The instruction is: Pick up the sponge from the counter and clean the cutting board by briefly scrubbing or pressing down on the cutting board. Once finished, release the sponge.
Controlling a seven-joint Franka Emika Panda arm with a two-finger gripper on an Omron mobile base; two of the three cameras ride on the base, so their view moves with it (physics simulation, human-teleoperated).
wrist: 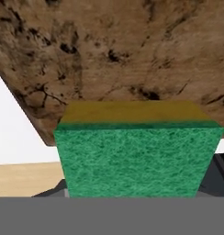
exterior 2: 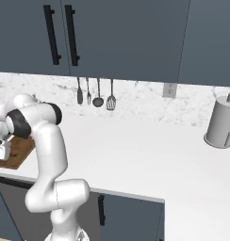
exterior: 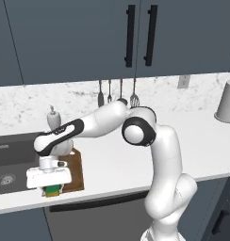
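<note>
White counter (exterior: 117,164), cutting board (wrist: 132,55) beside sink (exterior: 8,160).

- Dark grey sink basin (exterior: 13,157) set at the left, with a round drain (exterior: 5,179) in its floor.
- White soap dispenser (exterior: 53,120) standing behind the sink, near the marble backsplash (exterior: 183,96).
- Four utensils (exterior 2: 95,94) hanging in a row on the backsplash, among them a slotted spatula (exterior 2: 111,101).
- Grey paper towel holder (exterior 2: 222,123) upright at the far right.
- White wall outlet (exterior 2: 170,90) on the backsplash.
- Dark blue upper cabinets (exterior 2: 121,37) with two long black handles (exterior 2: 61,35) side by side.
- Dark lower cabinet door (exterior 2: 128,216) with a short black handle (exterior 2: 101,210).
</note>
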